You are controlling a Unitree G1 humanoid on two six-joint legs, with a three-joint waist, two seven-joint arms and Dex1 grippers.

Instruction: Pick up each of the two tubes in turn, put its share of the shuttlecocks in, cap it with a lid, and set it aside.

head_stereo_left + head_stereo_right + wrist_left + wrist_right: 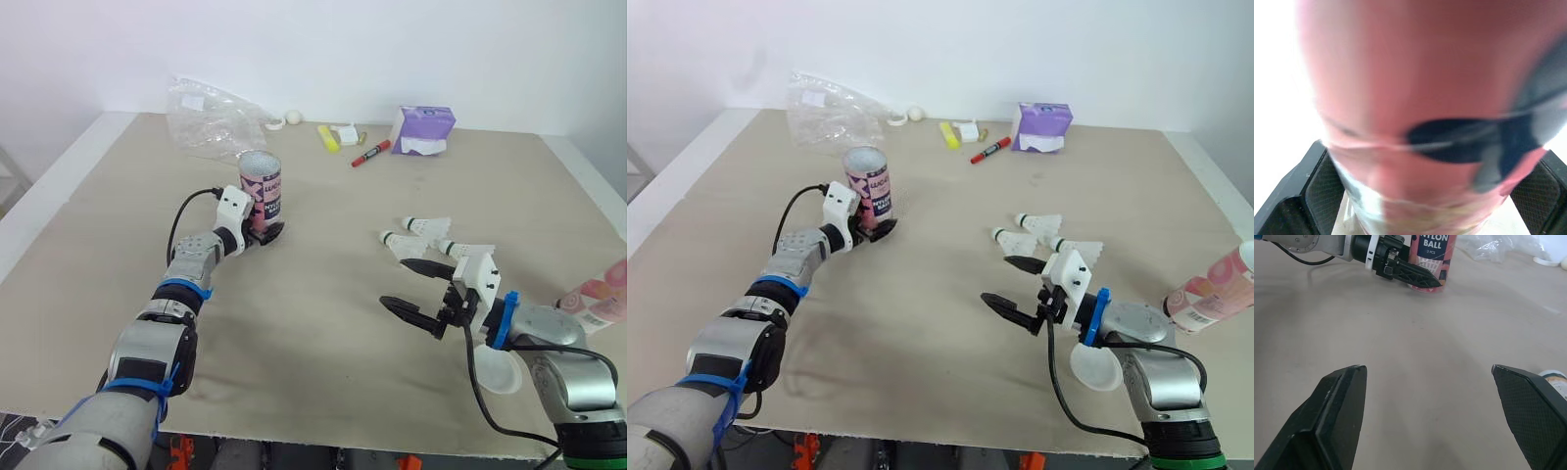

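- The left gripper (265,233) is at the foot of the upright pink tube (262,186), which stands on the counter (323,323) on the robot's left. Its fingers (1320,193) are open to either side of the tube, about to grip it low down.
- The right gripper (394,283) hovers over bare counter on the robot's right. Its fingers are spread wide and hold nothing.
- The shuttlecocks (421,235) lie in a loose cluster on the counter just beyond the right gripper, none of them in a tube that I can see.
- A second tube (1210,294) lies on its side at the counter's right edge, well apart from the first. A white lid (1095,367) rests on the counter under the right forearm.
- Step in hand, as I judge it: the first tube is just about to be taken hold of, and filling has not begun.
- The next move calls for the right gripper to reach forward to the nearest shuttlecock and close on it. The left arm should meanwhile grip the tube, bring it up and tip its open mouth toward the right side.
- The low grip may let the tall tube lean when raised, so the lift should be slow.
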